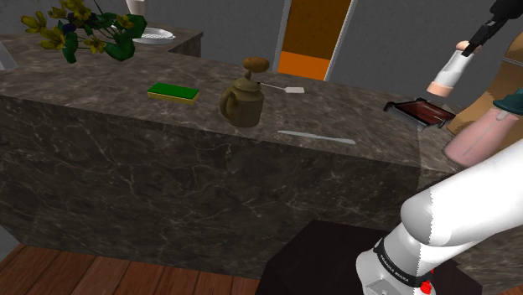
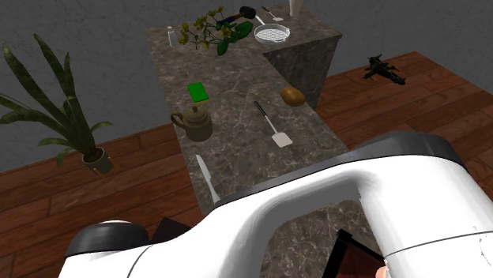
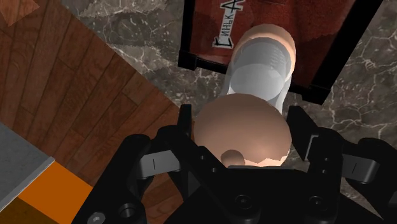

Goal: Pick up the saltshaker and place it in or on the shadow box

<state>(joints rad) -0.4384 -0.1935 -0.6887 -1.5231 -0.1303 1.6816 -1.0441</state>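
Note:
The saltshaker, a pale cylinder with tan ends, hangs tilted in the air at the shoulder view's upper right. My black gripper is shut on its upper end. In the wrist view the saltshaker sits clasped between the two fingers of the gripper. Its far end points down at the shadow box. The shadow box is a dark red panel in a black frame, lying flat on the dark marble counter just below and left of the shaker.
A brown teapot, a green sponge, a spatula and a knife lie on the counter. A leafy plant stands far left. A pink object is beside the shadow box. Wood floor lies past the counter edge.

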